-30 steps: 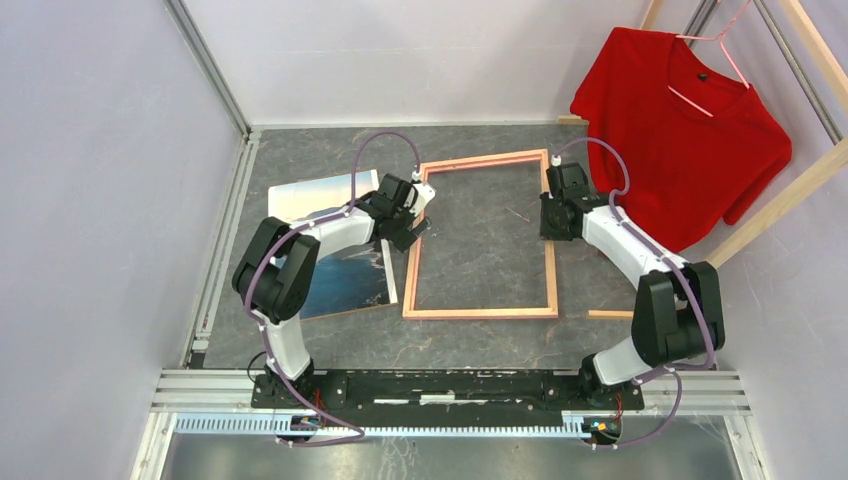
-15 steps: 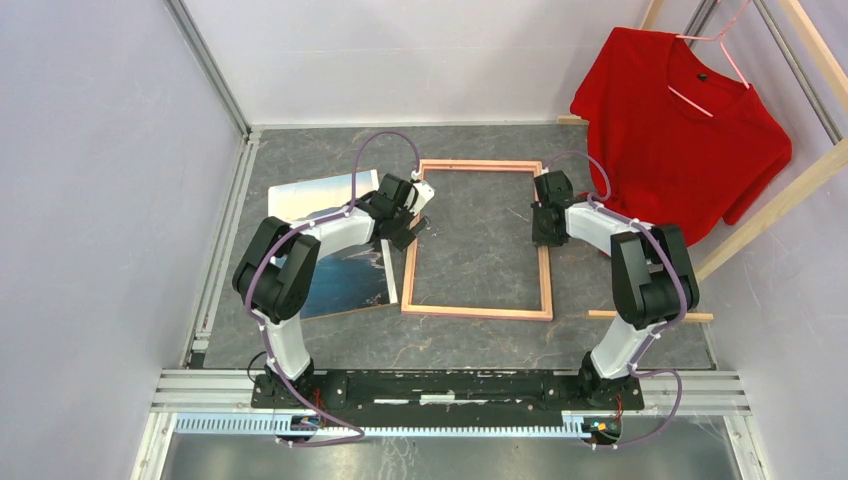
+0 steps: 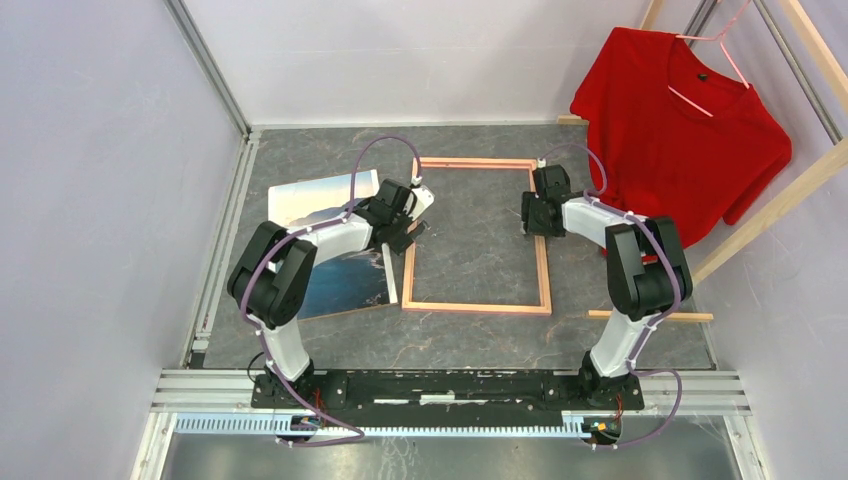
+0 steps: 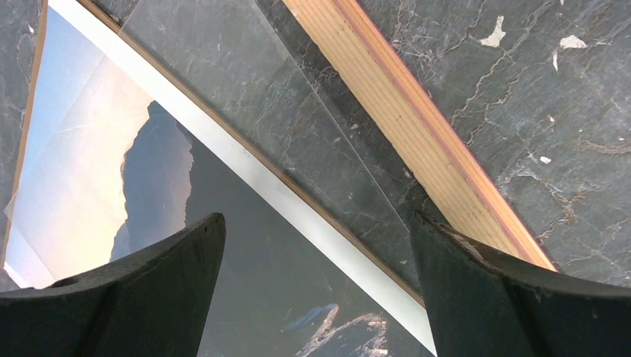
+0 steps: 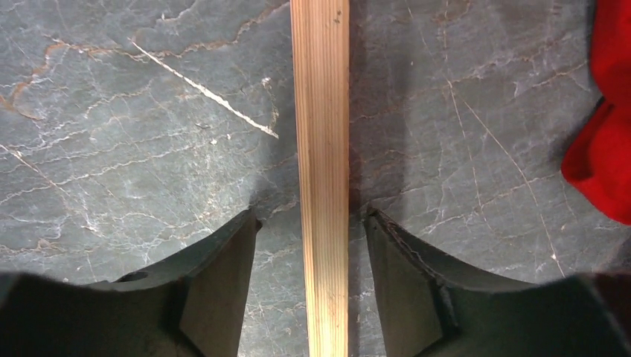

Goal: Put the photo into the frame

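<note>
Grey tabletop (image 3: 480, 335), frame (image 3: 478, 309) flat, photo (image 3: 350, 280) just left of it. Our right end effector (image 5: 311, 223) straddles the frame's right rail, spread, gripping nothing. Our left end effector (image 4: 316, 230) gapes over the photo's edge, and we'd pinch that at a slant.

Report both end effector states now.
Left end effector: open wide, holding nothing.
Right end effector: open, straddling a rail of the thin light-wood rectangular frame, not clamping it.

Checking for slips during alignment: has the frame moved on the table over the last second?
Yes. The frame has had its right rail shift left, away from the red shirt, and its far rail now runs level instead of slanted.
</note>
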`<state>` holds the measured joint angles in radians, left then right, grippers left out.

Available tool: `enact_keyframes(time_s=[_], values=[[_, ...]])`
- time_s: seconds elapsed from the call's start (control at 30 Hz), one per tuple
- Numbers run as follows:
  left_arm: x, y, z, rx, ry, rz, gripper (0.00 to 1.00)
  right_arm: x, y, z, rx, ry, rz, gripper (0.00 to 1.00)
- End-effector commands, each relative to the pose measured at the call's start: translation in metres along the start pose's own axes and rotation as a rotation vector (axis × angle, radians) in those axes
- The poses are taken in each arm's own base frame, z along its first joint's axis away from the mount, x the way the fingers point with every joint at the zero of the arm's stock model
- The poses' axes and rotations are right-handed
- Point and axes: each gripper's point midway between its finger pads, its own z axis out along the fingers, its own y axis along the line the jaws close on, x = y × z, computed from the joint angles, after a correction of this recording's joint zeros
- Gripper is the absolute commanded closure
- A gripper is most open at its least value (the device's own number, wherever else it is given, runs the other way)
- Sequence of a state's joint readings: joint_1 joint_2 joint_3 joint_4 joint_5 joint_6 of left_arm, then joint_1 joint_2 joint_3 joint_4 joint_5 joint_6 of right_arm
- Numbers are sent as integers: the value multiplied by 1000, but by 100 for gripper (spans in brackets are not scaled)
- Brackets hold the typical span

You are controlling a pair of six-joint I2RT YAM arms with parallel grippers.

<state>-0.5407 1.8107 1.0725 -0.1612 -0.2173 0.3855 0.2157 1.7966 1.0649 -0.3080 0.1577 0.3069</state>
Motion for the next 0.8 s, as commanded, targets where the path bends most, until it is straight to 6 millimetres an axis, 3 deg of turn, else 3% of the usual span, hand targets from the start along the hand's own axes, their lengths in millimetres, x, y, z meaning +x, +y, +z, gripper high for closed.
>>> enact_keyframes(time_s=[0.0, 0.17, 0.43, 0.6, 0.77], values=[[22, -3, -3, 5, 68, 72, 0, 2, -3, 8, 29, 24, 9, 34], [20, -1, -1, -7, 74, 65, 0, -17, -10, -10, 68, -42, 35, 28], [50, 35, 14, -94, 165, 31, 0, -54, -3, -50, 18, -164, 72, 24], [28, 30, -4, -16, 90, -32, 0, -82, 55, -84, -146, -257, 46, 21], [-19, 34, -41, 102, -24, -145, 0, -91, 163, -110, -361, -283, -34, 21]])
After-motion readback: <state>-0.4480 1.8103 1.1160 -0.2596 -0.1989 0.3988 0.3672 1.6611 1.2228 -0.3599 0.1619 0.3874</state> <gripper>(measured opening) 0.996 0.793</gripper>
